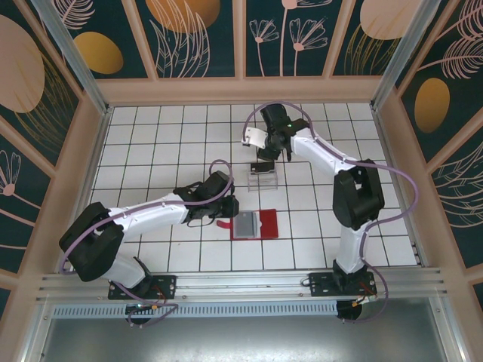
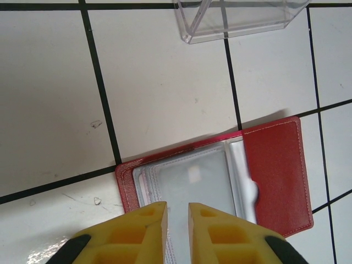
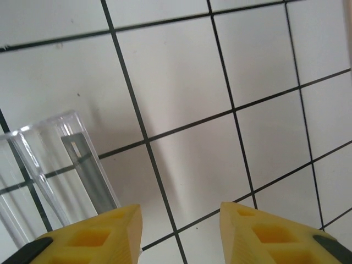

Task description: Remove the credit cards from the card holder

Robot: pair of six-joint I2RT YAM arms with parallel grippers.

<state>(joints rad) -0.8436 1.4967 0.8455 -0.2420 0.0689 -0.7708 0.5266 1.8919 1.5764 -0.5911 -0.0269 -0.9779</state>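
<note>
The bench (image 1: 151,136) is a white tiled top crossed by thin black grid lines, and up close the tiles carry a few small scuffs. A peach-coloured frame (image 1: 241,89) rims it along the far edge and down both sides. Above that rise the wall panels (image 1: 204,38), dark teal, painted with pale outline flowers and leaves and orange ovals, and divided by peach slats. Grey metal posts (image 1: 68,53) rise at the far corners. An aluminium rail (image 1: 241,283) runs along the near edge, with a dull grey metal sheet (image 1: 241,339) beyond it. The light is soft and even, with faint shadows on the tiles.
</note>
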